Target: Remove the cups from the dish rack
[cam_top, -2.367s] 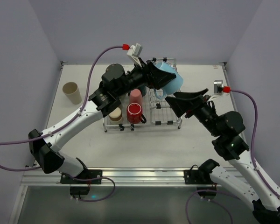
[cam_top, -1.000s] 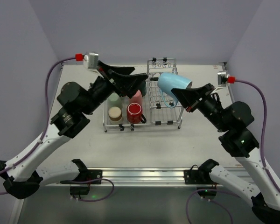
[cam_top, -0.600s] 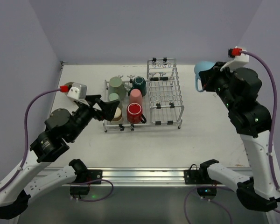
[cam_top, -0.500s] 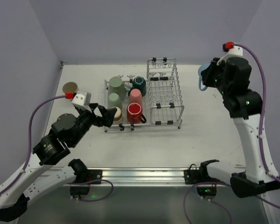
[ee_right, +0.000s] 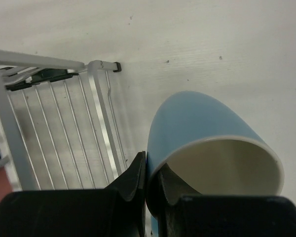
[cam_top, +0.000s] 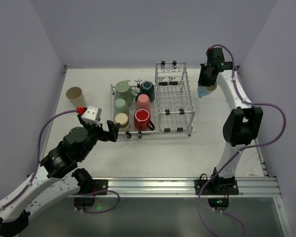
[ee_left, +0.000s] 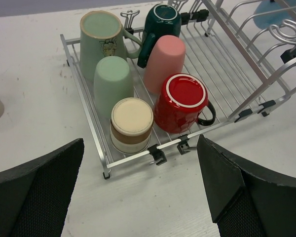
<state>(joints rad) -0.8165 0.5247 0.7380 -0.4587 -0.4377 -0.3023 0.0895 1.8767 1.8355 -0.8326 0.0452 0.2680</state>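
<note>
The dish rack [cam_top: 175, 101] stands mid-table. Its low section holds a sage green mug [cam_top: 122, 89], a dark teal cup [cam_top: 147, 89], a pale green cup [cam_top: 120, 105], a pink cup [cam_top: 143, 102], a red mug [cam_top: 142, 118] and a tan cup [cam_top: 122, 120]. My right gripper [cam_top: 206, 83] is shut on the rim of a light blue cup [ee_right: 202, 123], just right of the rack's far corner [ee_right: 96, 113]; whether the cup touches the table I cannot tell. My left gripper [ee_left: 140, 197] hangs open in front of the rack's near edge [ee_left: 84, 98], empty.
A beige cup [cam_top: 76, 97] stands upright on the table left of the rack. The raised right section of the rack holds nothing. The side walls close in the table on both sides and at the back.
The right arm carried the light blue cup from above the rack out to its far right side and lower. The left arm drew back to the near left, its jaws still open.
</note>
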